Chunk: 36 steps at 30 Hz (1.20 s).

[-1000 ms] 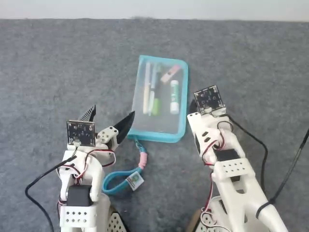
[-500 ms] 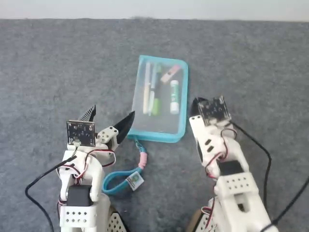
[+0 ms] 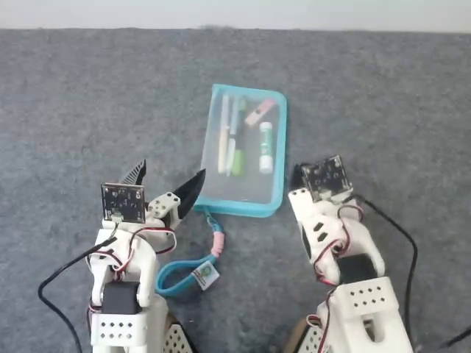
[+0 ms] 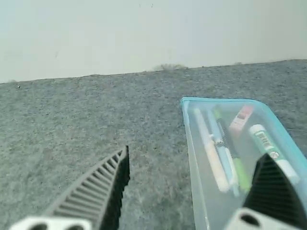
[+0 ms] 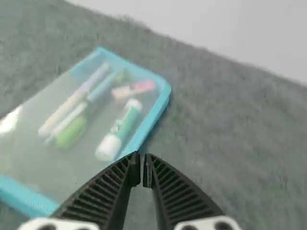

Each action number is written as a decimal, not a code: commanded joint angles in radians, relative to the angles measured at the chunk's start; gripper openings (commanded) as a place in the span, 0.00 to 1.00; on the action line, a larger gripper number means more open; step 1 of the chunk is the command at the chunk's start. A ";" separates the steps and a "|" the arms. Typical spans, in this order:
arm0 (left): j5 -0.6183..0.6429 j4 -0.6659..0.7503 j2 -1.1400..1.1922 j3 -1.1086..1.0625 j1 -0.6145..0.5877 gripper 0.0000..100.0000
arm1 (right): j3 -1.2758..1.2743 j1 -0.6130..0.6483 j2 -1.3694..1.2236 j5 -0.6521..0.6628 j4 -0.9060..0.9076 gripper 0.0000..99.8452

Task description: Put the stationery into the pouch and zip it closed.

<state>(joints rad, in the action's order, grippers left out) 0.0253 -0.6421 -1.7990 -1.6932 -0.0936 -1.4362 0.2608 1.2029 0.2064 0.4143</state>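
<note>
The clear pouch with a teal edge lies flat on the grey carpet, holding pens, a glue stick and a pink eraser. Its pink zipper pull and blue wrist strap trail off the near left corner. My left gripper stands open at that corner, one fingertip over the pouch's edge; its wrist view has only the pouch's left part between the fingers. My right gripper is shut on nothing, just off the pouch's right side, its tips near the glue stick.
Grey carpet spreads around the pouch, with a pale wall along the far edge. Cables run beside the right arm.
My right arm has drawn back toward the near edge, away from the pouch's side. The left arm and the pouch have not moved.
</note>
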 commanded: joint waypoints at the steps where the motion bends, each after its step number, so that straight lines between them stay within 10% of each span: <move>1: 0.009 -0.003 -0.021 0.008 -0.002 0.38 | 0.100 0.012 0.030 0.002 0.174 0.02; 10: 0.009 -0.038 -0.020 0.008 -0.002 0.38 | 0.101 -0.139 0.062 0.002 0.355 0.02; 17: 0.011 -0.644 -0.026 0.010 -0.003 0.38 | 0.084 -0.200 0.344 0.002 0.615 0.02; 36: 0.012 -0.618 -0.020 0.008 -0.003 0.38 | -0.247 -0.206 0.611 0.000 0.602 0.02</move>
<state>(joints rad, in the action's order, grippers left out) 0.0253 -1.2543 -1.7990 -1.6932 -0.0936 -1.6663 0.0644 1.7860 0.2064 0.9759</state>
